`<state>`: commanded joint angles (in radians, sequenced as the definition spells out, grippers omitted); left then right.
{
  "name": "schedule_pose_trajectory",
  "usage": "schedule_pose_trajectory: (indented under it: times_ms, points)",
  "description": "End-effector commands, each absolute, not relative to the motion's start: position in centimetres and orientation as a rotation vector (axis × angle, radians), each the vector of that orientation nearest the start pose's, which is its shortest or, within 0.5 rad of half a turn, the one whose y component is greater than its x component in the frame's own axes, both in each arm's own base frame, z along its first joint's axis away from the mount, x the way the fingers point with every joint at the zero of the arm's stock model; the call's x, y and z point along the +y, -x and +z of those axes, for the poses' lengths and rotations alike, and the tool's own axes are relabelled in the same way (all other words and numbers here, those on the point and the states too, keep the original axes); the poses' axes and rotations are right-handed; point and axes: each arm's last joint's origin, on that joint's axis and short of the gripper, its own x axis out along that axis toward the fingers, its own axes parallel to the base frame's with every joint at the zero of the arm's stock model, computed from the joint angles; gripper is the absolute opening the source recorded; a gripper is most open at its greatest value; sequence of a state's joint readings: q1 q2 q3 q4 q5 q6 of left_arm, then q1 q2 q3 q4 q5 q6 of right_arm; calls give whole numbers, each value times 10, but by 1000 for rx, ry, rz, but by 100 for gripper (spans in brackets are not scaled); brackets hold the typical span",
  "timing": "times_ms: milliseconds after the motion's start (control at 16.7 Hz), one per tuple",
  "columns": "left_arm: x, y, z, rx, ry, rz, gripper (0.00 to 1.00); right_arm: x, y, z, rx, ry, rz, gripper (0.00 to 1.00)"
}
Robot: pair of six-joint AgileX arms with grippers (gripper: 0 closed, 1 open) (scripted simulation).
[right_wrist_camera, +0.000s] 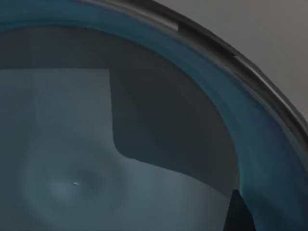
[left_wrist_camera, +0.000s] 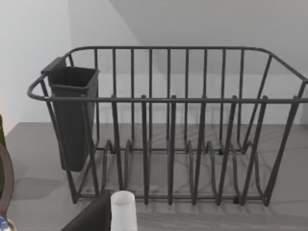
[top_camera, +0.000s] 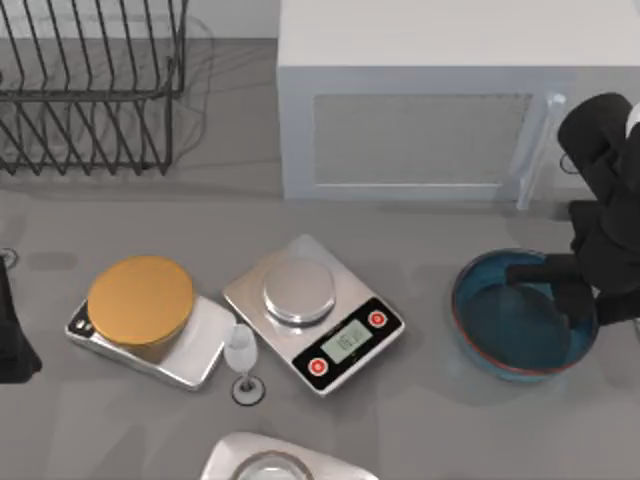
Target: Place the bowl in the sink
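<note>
The right gripper (top_camera: 560,290) reaches into the bowl (top_camera: 505,330) on the counter (top_camera: 430,420); whether its jaws are apart is unclear. The left arm sits parked.

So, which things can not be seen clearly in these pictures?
- Right gripper, top view: over the bowl; the dark arm hides its fingers.
- Left arm, top view: cut by the left edge.
- Third scale, top view: cut by the bottom edge.
- Dish rack, top view: cut by the top edge.
</note>
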<state>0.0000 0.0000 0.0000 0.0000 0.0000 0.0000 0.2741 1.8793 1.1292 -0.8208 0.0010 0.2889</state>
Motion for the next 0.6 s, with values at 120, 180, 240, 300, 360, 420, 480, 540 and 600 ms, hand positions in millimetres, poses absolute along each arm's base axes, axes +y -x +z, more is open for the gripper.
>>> schedule_pose_trajectory:
  times_ms: [120,180,240,300,360,420,480,540,600]
  points:
    - [-1,-106,160,0,0,0,100,90,-313,129,1571,-8,-8,0]
    - [-1,-106,160,0,0,0,100,90,-313,129,1571,-8,-8,0]
    - [-1,-106,160,0,0,0,100,90,-313,130,1569,-8,-9,0]
    - [-1,-106,160,0,0,0,100,90,-313,131,1568,-11,-9,0]
    - [-1,-106,160,0,0,0,100,91,-313,136,1564,-26,-10,0]
    - [-1,-106,160,0,0,0,100,91,-313,145,1557,-49,-12,0]
    - [-1,-106,160,0,0,0,100,92,-312,156,1552,-78,-16,0]
    - [-1,-106,160,0,0,0,100,92,-311,170,1549,-108,-21,0]
    - [-1,-106,160,0,0,0,100,92,-309,185,1549,-134,-28,0]
